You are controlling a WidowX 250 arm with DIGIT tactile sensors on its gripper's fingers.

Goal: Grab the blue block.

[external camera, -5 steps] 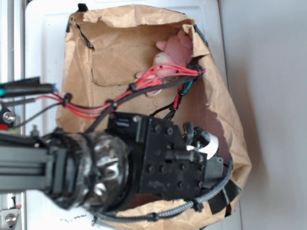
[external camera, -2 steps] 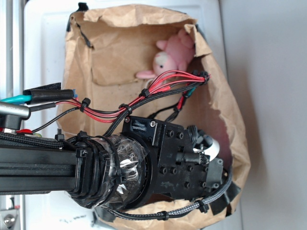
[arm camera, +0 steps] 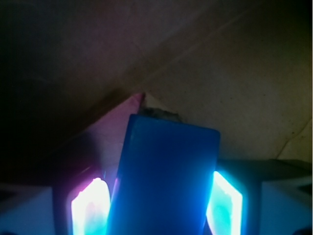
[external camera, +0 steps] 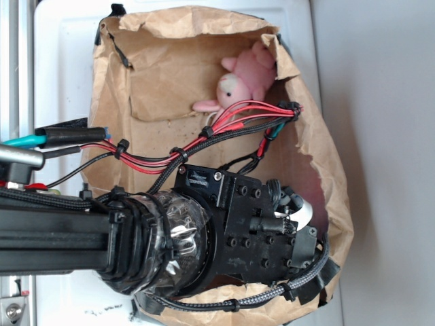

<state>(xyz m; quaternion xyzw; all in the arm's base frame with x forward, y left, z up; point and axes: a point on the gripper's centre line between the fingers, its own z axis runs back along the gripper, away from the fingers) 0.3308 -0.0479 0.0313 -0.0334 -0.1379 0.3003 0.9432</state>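
Note:
The blue block (arm camera: 164, 181), flat and smooth, fills the middle of the wrist view. It stands between my gripper's (arm camera: 156, 210) two glowing pads (arm camera: 90, 208), which press against its left and right sides. Behind it is creased brown paper. In the exterior view my gripper (external camera: 302, 217) reaches down into the lower right part of the brown paper bag (external camera: 170, 75). The black arm hides the block there.
A pink plush bunny (external camera: 241, 81) lies in the bag's upper right corner. Red and black cables (external camera: 224, 122) loop over the bag. The bag wall (external camera: 333, 204) stands close on the gripper's right. A white surface (external camera: 68, 54) lies under the bag.
The arm has shifted slightly right and lower in the bag. Over the last half second it only edged slightly further.

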